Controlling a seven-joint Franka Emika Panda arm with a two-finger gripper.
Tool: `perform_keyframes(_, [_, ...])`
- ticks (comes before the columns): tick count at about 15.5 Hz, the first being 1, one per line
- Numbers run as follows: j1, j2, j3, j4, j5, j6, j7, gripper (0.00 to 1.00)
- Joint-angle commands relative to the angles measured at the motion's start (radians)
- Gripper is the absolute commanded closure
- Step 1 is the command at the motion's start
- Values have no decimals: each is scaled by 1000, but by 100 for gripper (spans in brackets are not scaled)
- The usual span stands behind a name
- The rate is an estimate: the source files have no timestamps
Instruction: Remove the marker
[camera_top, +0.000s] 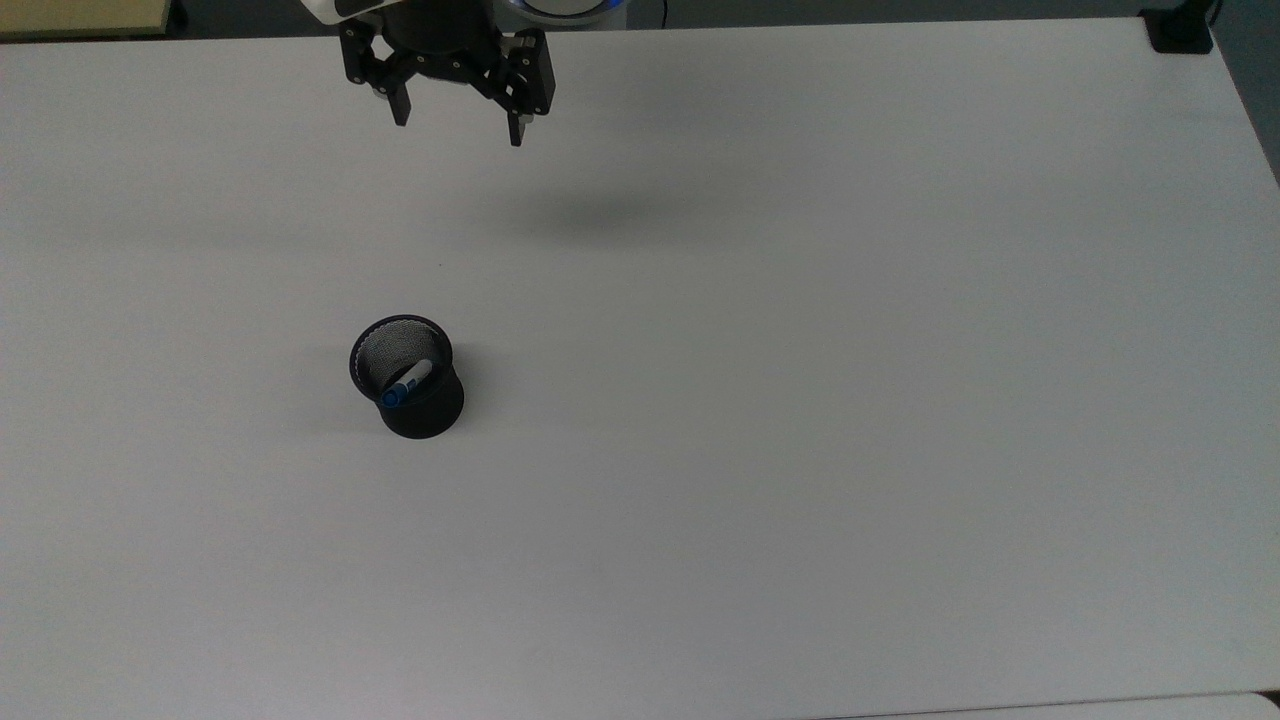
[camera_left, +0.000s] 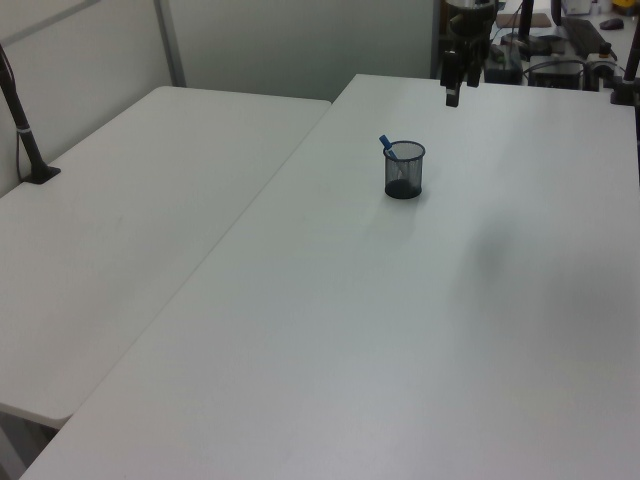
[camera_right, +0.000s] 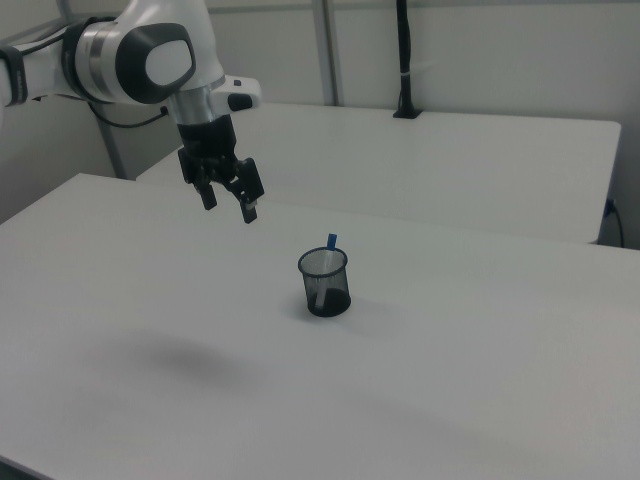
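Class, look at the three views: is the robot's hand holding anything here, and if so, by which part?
Nothing is held. The hand hangs open above the table, apart from the mesh cup where the marker stands.

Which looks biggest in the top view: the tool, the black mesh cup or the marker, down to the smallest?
1. Tool, open and high above the table, so its nearness to the camera may inflate it.
2. Black mesh cup, slightly smaller.
3. Marker, clearly smallest, partly hidden inside the cup.
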Motion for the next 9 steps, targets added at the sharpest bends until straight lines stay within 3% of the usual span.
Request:
perform_keyframes(1, [4,0,-10,21,9,-64,-48,0])
perform_keyframes(9, [4,4,-8,22,20,-63,-44,0])
